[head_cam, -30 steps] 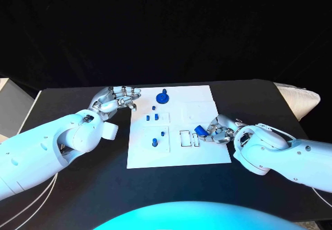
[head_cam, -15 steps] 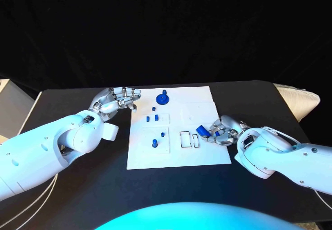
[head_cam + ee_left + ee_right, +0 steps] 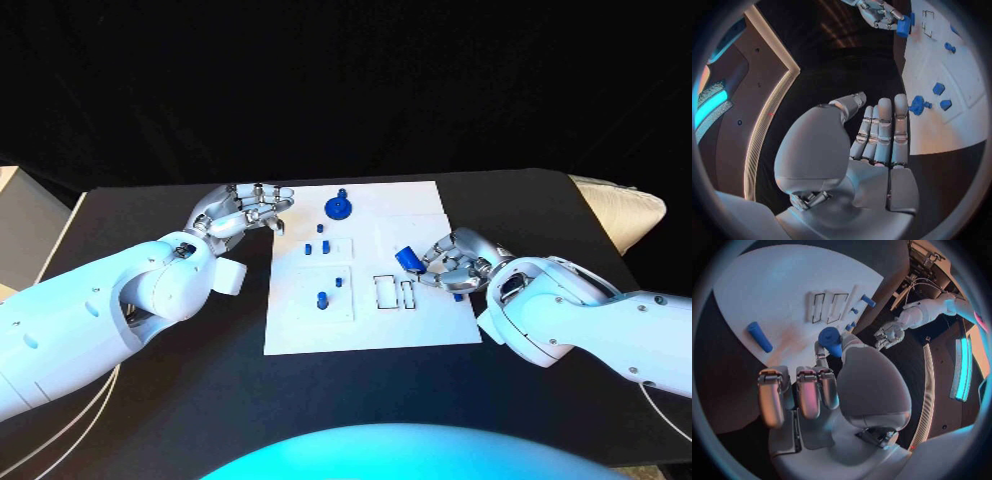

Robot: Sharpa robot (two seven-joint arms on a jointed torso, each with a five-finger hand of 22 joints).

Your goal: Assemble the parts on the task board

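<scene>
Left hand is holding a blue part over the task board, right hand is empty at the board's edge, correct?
No, the hands are swapped. The right hand holds the blue part over the task board; the left hand is empty at its edge, per the head view.

Matt white task board (image 3: 418, 325), glossy blue plastic parts (image 3: 338, 207), matt black table (image 3: 173, 400), shiny metal fingers (image 3: 882, 125)

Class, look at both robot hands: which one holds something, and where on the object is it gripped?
The right robot hand pinches a small blue part at its sides between fingertips. The left robot hand holds nothing.
</scene>
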